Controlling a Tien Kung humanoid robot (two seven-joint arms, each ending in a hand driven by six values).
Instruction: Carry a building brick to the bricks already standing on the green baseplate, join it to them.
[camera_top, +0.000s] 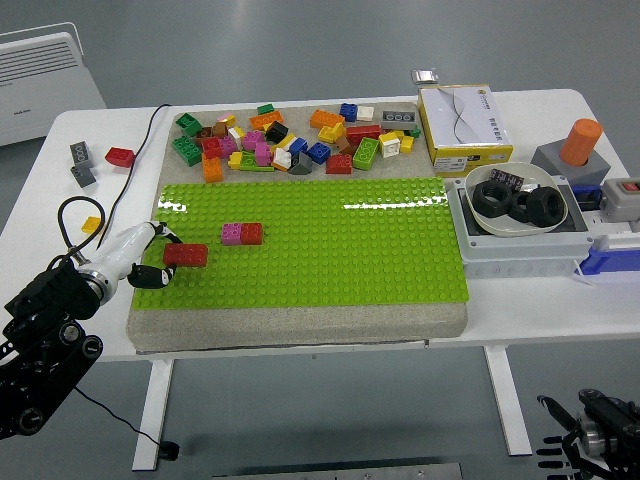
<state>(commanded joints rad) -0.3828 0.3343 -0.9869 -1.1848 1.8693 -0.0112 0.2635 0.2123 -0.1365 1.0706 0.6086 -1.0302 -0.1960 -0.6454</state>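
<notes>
My left hand (158, 258) reaches in from the lower left with its fingers shut on a dark red brick (187, 255), held at the left edge of the green baseplate (330, 250). A joined pink and red brick pair (243, 234) stands on the baseplate just up and right of the held brick, apart from it. My right hand (590, 445) hangs low at the bottom right corner, below the table.
A pile of loose bricks (290, 140) lies behind the baseplate. Grey and red bricks (95, 160) and a small yellow one (92, 225) sit at the left. A yellow box (465, 125), a bowl of black rings (520, 200) and an orange-capped device (580, 145) stand on the right.
</notes>
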